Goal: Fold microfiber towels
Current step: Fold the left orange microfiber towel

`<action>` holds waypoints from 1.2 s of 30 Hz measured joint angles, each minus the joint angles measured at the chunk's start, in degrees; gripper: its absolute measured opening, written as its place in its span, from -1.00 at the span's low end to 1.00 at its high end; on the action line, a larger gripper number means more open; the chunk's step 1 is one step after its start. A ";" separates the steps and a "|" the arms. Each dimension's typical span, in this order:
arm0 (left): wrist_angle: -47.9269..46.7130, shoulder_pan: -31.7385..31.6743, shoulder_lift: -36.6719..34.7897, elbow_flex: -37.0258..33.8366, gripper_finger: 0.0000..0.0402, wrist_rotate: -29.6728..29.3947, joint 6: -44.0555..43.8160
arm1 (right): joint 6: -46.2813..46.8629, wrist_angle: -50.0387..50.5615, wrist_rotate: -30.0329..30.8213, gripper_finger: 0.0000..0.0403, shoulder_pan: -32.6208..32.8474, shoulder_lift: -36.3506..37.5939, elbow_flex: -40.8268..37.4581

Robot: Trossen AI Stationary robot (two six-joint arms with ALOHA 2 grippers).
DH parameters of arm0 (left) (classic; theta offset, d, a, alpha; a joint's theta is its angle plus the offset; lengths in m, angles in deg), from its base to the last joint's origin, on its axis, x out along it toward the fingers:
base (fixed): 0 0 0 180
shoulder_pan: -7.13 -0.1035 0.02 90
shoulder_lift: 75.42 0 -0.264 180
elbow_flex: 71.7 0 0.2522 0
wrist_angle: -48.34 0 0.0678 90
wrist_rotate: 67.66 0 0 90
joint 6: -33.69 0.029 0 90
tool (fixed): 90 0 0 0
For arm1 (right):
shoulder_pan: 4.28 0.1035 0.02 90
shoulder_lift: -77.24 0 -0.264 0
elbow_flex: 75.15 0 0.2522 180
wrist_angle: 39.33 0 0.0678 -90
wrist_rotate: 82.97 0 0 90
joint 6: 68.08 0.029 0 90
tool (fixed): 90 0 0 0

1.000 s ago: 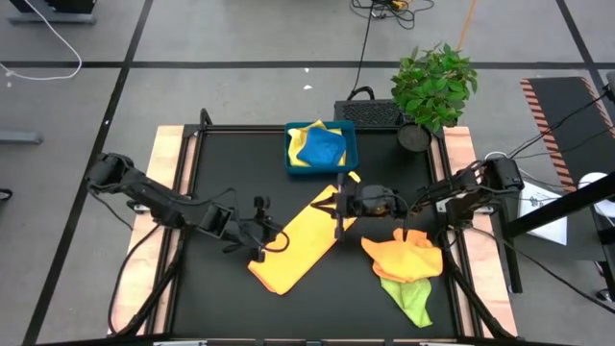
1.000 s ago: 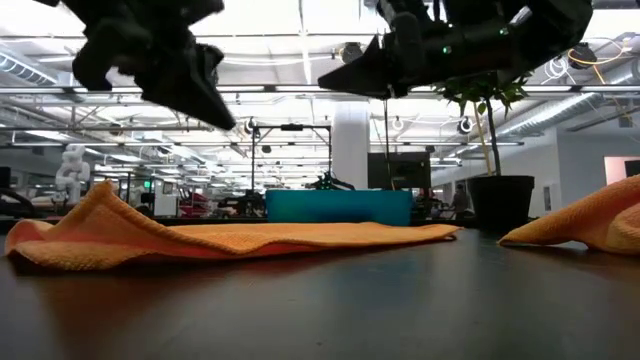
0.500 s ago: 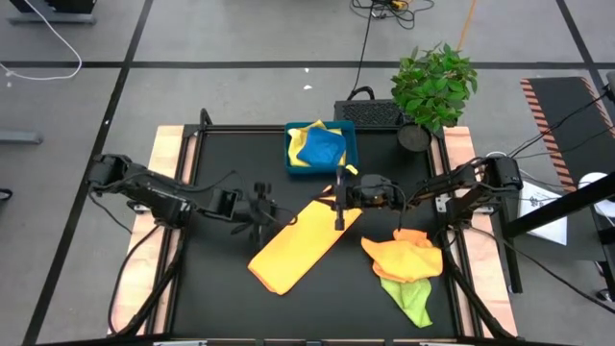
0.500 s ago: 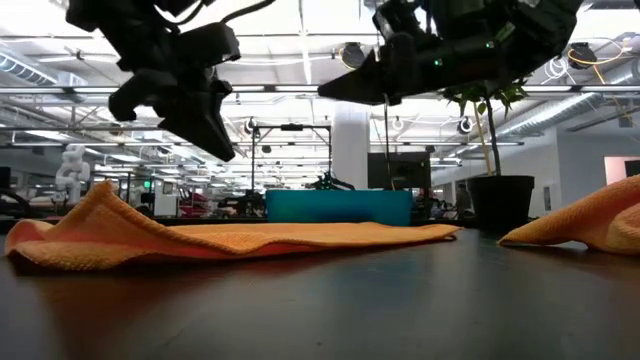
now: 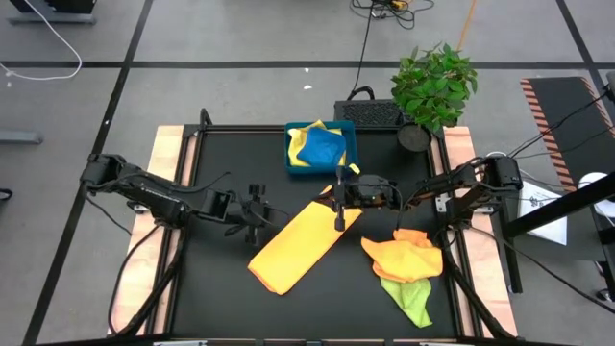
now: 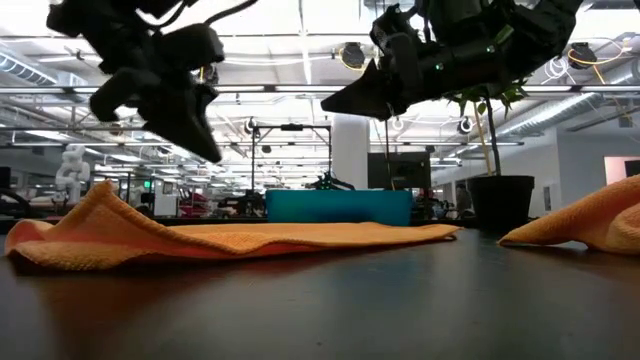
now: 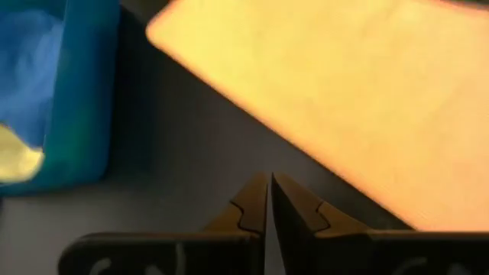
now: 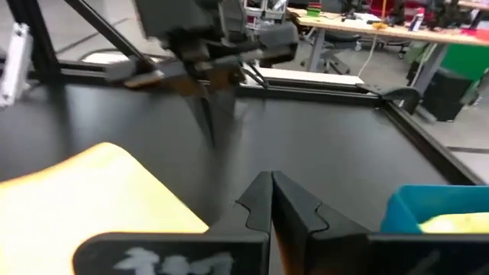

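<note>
Fingers pressed together and empty on both grippers, hovering above the folded orange-yellow towel (image 5: 300,242)

Left gripper (image 5: 258,213) hangs just beside the towel's long edge, on the side away from the crumpled orange and green towels (image 5: 405,271); right gripper (image 5: 338,202) sits over the towel's end nearest the blue tray (image 5: 321,147). My judgement: for the next fold, open both grippers, pinch the two corners at one end, lift together and lay them squarely on the other end, keeping edges aligned

The lime green towel (image 5: 407,299) is lying partly hidden beneath the crumpled orange towel (image 5: 405,257). In the right wrist view, the left arm (image 8: 206,46) is appearing blurred, while the blue tray (image 8: 437,208) is running off the frame's edge.
</note>
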 joint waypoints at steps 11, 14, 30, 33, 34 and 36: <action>0.72 10.18 -0.23 -4.36 -0.87 -3.76 -13.98 | 2.79 0.17 -0.01 -1.00 5.42 0.00 0.00; -2.32 15.04 -0.23 -4.36 -0.87 -4.21 -13.48 | 2.80 0.09 0.02 -1.00 7.47 0.00 0.00; -3.06 29.69 -0.23 -2.96 -0.23 0.47 -23.76 | 4.90 -1.44 6.08 -1.00 13.22 -0.02 0.00; -5.36 31.59 0.04 -2.86 -0.07 -2.90 -20.18 | 5.73 -1.84 6.08 -1.00 13.22 -0.02 0.00; -5.86 32.11 0.52 -2.86 -0.03 -3.92 -19.23 | 5.71 -1.89 6.08 -1.00 13.22 -0.02 0.00; -7.35 33.09 1.65 -2.86 0.02 -5.12 -17.18 | 5.67 -1.98 6.08 -1.00 13.22 -0.02 0.00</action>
